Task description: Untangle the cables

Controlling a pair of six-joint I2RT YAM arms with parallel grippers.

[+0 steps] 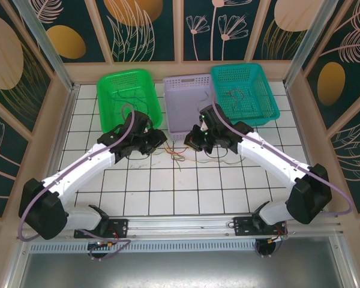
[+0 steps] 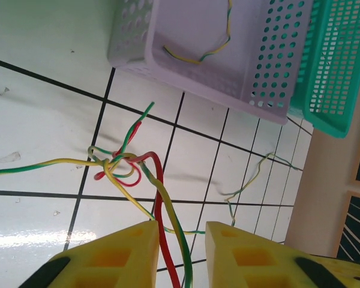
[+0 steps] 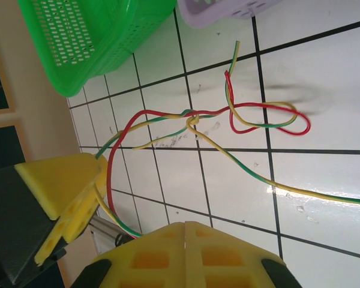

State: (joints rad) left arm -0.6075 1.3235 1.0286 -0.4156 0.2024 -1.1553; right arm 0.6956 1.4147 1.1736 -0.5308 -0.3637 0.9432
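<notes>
- I'm seeing the cables (image 2: 117, 161) lying knotted; untangling is mostly remaining.
- My left gripper (image 2: 180, 234) is straddling two strands, fingers spread; right gripper (image 3: 185, 231) is pressing shut.

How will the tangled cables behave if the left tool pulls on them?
Likely floppy: the cables curl and loop loosely over the tiles, holding no shape. Probably very light, being hair-thin, so they should drag rather than resist. The knot may tighten under a pull; strands between the left tool's fingers could slip.
</notes>
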